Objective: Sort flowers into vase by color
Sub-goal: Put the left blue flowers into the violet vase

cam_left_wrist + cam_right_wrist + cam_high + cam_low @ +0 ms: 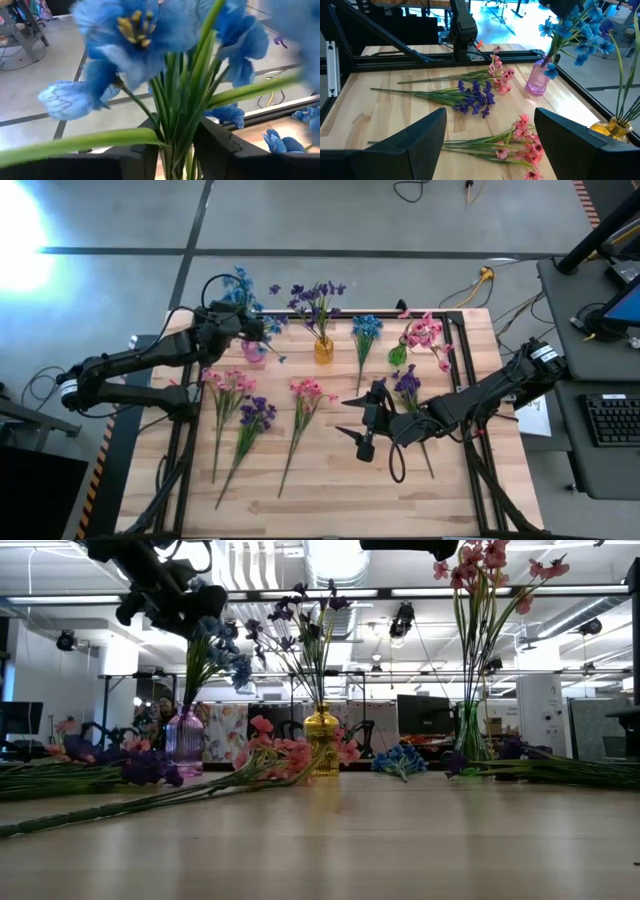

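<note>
My left gripper hangs over the ribbed pink vase near the table's far left, opening around a blue sprig. The yellow vase holds purple sprigs and the green vase holds pink ones. Lying flat on the table are two pink sprigs, two purple ones and a blue one. My right gripper hovers open over mid-table, right of the second pink sprig. My left gripper is letting go of the blue sprig's bundle of green stems just below the blossoms, one dark finger on each side. The sprig stands nearly upright. In the low view its stems run down from the gripper into the pink vase's mouth.
The three vases stand in a row along the table's far side. Black frame rails border the table's edges. Bare wood lies toward the near edge. A desk with a keyboard stands beyond the right edge.
</note>
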Available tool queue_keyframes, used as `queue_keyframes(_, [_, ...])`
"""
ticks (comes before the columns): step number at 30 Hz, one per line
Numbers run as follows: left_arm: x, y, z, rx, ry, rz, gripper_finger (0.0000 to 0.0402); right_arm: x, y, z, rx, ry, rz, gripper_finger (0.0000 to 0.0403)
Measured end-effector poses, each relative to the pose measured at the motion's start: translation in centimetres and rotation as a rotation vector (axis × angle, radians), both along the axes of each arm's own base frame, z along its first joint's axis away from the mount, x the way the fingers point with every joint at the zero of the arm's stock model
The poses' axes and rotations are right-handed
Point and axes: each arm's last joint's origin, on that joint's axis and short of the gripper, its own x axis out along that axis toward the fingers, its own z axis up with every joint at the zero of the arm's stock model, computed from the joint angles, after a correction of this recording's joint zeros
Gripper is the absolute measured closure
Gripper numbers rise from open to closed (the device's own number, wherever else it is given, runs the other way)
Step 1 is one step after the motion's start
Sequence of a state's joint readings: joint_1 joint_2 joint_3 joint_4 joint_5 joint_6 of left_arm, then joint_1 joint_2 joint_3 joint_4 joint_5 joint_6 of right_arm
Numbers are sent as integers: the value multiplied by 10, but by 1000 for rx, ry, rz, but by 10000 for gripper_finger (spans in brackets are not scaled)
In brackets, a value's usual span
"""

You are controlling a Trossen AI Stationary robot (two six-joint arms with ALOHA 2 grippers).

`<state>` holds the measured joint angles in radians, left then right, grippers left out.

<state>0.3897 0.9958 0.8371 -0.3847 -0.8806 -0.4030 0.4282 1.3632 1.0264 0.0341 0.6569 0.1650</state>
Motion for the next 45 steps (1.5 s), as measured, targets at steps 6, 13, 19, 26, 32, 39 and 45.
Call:
queue_keyframes(6, [-2,-1,-1,-10,20,0,270,0,0,0,0,0,0,108])
queue_keyframes(13, [-6,-3,-5,-35,73,2,220,1,-2,0,-5,1,-6,108])
queue_keyframes(19, [-8,-4,-5,-47,81,-9,180,1,-3,0,-7,2,-9,108])
queue_keyframes(26, [-14,-7,4,-99,163,-24,158,2,-5,0,-7,2,-14,108])
queue_keyframes(32, [-24,-12,23,-179,196,-47,156,2,-5,0,-8,2,-14,108])
queue_keyframes(39, [-32,-18,50,-257,188,-128,156,2,-5,0,-9,3,-14,108])
queue_keyframes(45, [-45,-25,80,-307,154,-173,156,1,-5,-1,-12,15,-14,108])
